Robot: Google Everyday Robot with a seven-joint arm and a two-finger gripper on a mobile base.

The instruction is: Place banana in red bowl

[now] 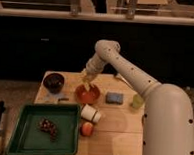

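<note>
Where the wooden table comes nearest the camera, a green tray lies at its front left corner with a small dark cluster resting inside it, too dim to identify. Just beside the tray's right edge sits a reddish-orange round fruit, and touching it from behind is a white cup lying on its side. The robot's bulky white body fills the right foreground, and its arm rises from there and reaches left across the table.

Farther back, near the middle of the table, stands the red bowl. To its right lies a blue sponge, and beyond that a yellow-green cup stands close to the arm. To the left of the red bowl, a dark bowl sits near the table's left edge, with a small dark object just in front of it.

The gripper hangs directly over the back rim of the red bowl, pointing down. A pale yellow shape at its tip appears to be the banana, positioned just above or at the bowl's inside; whether the fingers are pinching it or spread cannot be told.

Behind the table runs a dark counter front beneath a lighter rail.
</note>
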